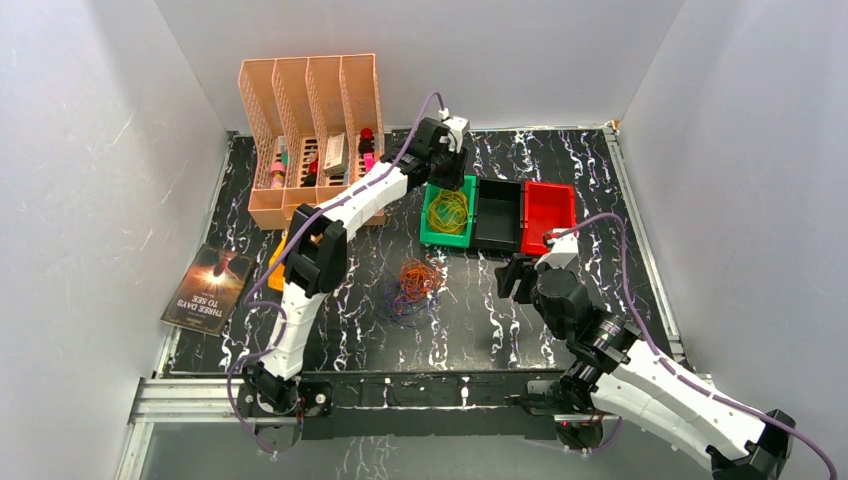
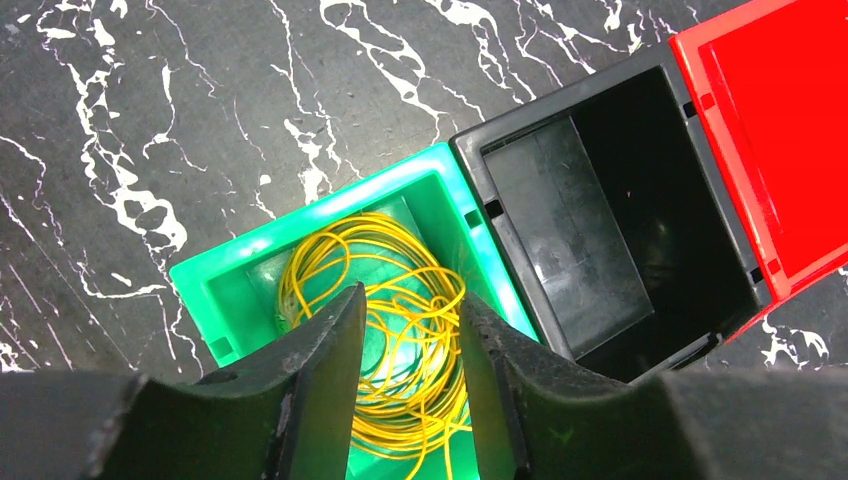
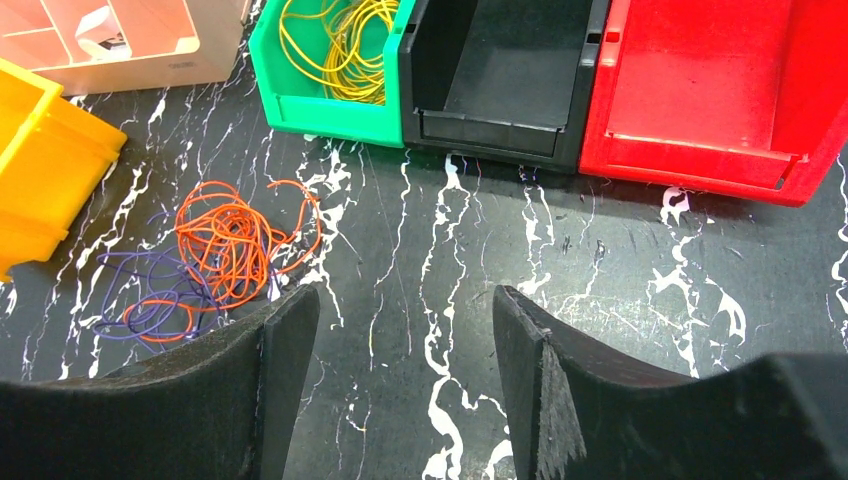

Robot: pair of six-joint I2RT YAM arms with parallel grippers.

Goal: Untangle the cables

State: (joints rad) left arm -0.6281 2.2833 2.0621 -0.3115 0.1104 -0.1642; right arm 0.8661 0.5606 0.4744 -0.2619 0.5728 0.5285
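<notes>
A coil of yellow cables (image 1: 449, 212) (image 2: 330, 240) (image 3: 345, 40) lies inside the green bin (image 1: 432, 236) (image 2: 210, 280). My left gripper (image 1: 447, 183) (image 2: 410, 295) hovers right over it, jaws apart, with the yellow loops showing in the gap below and nothing pinched. On the table lies a tangle of orange cables (image 1: 417, 278) (image 3: 230, 240) mixed with purple ones (image 1: 400, 303) (image 3: 150, 290). My right gripper (image 1: 512, 275) (image 3: 405, 295) hangs open over bare table to the right of that tangle, empty.
A black bin (image 1: 497, 215) (image 3: 500, 130) and a red bin (image 1: 548, 210) (image 3: 700, 100) stand in a row right of the green one. An orange bin (image 1: 277, 262) (image 3: 40, 170), a peach slotted organizer (image 1: 300, 110) and a book (image 1: 207, 287) sit at the left.
</notes>
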